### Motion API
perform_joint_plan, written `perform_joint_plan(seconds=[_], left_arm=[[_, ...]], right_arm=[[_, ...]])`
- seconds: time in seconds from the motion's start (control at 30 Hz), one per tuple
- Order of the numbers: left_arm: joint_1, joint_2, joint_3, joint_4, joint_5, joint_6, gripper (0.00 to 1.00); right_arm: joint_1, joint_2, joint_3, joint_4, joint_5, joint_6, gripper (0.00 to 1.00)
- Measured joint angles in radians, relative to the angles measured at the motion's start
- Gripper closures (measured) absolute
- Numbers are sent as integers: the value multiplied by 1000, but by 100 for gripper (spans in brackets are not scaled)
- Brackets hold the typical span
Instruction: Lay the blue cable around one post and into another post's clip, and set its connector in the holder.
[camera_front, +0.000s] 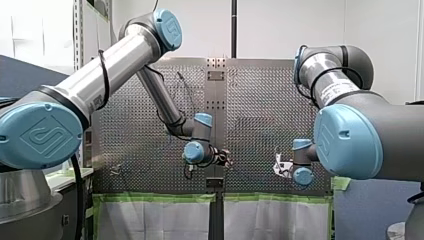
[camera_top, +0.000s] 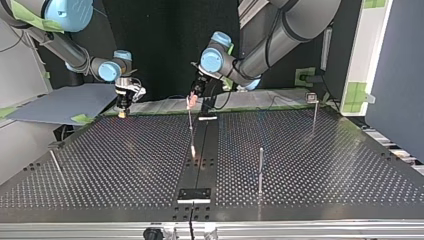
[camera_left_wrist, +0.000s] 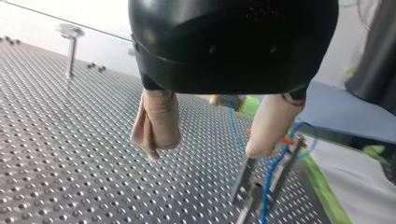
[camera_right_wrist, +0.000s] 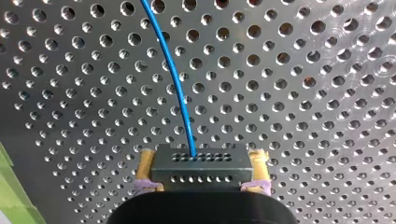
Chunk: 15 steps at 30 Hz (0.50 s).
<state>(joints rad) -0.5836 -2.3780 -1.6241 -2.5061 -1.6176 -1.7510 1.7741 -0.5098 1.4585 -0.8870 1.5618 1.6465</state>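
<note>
Right wrist view: fingers of my right gripper (camera_right_wrist: 203, 163) clamp the connector (camera_right_wrist: 201, 175), blue cable (camera_right_wrist: 176, 81) trailing over the surface (camera_right_wrist: 303, 93); seating it appears undone. My left gripper (camera_left_wrist: 203, 149) gapes empty near a post (camera_left_wrist: 243, 179).

Perforated table (camera_top: 100, 165), a grey sheet (camera_top: 65, 102) (green tape (camera_top: 82, 118) at its edge) beside it.

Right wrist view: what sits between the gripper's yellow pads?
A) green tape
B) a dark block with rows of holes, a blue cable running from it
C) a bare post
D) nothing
B: the dark connector block is clamped in my right gripper, with the blue cable leaving its face.
</note>
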Motion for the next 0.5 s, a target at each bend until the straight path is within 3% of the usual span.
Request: perform_joint_plan(seconds=[0.2,0.5], left_arm=[[-9,0,0,24,6,-51,2],[-16,0,0,28,2,-64,2]], right_arm=[[0,1,0,-2,0,2,91],[-1,1,0,-3,-7,4,91]])
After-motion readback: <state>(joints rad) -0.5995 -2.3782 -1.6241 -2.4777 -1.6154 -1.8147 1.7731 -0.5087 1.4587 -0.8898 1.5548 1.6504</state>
